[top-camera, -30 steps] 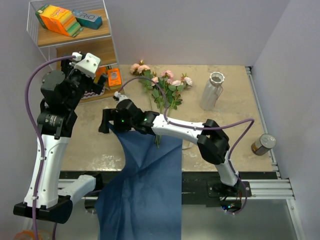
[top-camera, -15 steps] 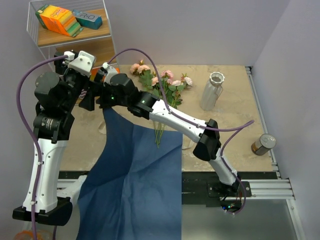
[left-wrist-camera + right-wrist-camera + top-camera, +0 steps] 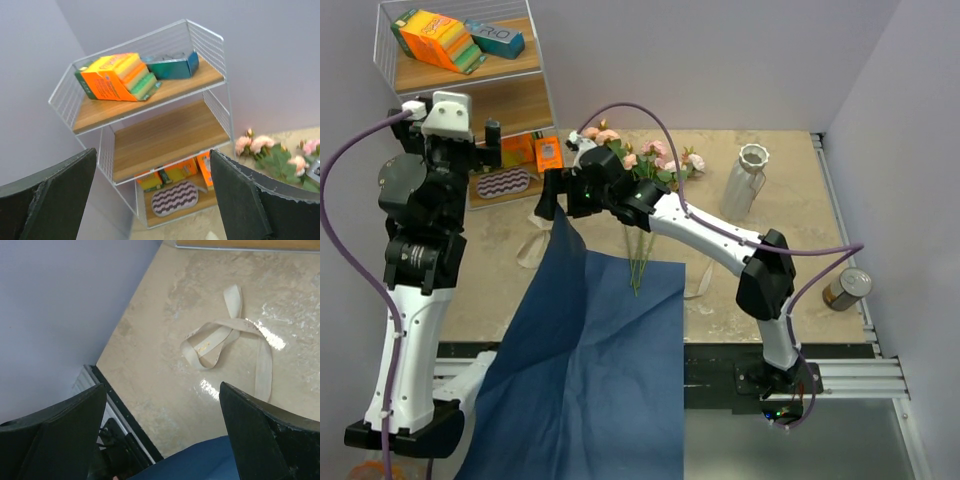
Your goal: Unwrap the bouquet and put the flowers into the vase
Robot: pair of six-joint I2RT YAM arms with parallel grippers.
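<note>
Flowers (image 3: pixel 665 165) loose on table (image 3: pixel 790 250) nr upright vase (image 3: pixel 744 182).

Navy blue paper (image 3: pixel 590 350), pale pink roses (image 3: pixel 653 148) with green leaves (image 3: pixel 665 192), white ribbed vase (image 3: pixel 745 180), cream ribbon (image 3: pixel 225 345), orange box (image 3: pixel 112 77)

Bright even light; glare on table (image 3: pixel 272 340); left-wrist view soft.

One vase (image 3: pixel 744 180), one blue paper (image 3: pixel 590 370), one ribbon (image 3: pixel 233 302), one can (image 3: pixel 846 288), one rack (image 3: pixel 490 100)
</note>
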